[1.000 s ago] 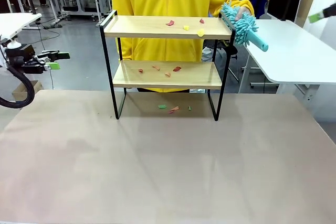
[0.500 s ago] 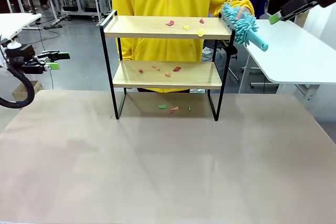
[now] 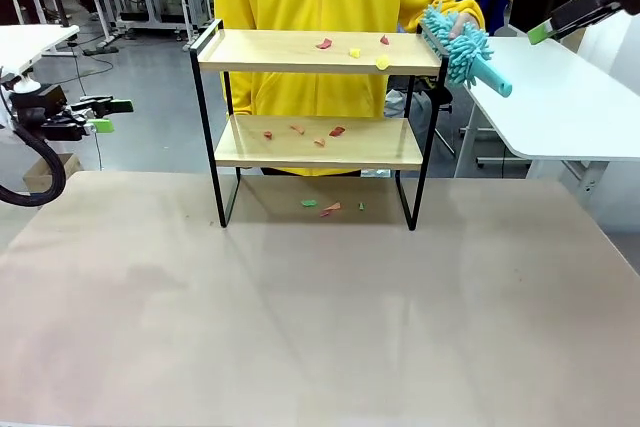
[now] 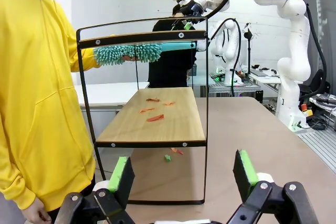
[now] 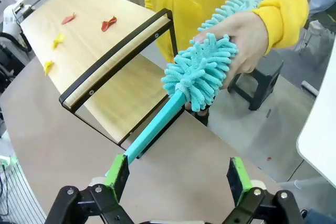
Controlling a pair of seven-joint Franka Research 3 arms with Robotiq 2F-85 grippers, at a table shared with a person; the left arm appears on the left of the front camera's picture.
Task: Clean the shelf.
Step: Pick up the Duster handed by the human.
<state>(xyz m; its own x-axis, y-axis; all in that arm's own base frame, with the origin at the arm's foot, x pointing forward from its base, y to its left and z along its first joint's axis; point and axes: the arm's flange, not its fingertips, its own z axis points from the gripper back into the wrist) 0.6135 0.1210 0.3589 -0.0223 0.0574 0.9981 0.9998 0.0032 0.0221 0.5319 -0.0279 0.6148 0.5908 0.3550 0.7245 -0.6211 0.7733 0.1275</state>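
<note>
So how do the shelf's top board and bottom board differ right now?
The top board carries red and yellow scraps; the bottom board carries only red and orange ones. A person's hand holds a teal duster at the top board's right end; no tool is at the bottom board. Both are light wood, both littered.

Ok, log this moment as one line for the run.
right end effector: open, by duster handle | left end effector: open, idle | duster: in person's hand | shelf: scraps on both boards
</note>
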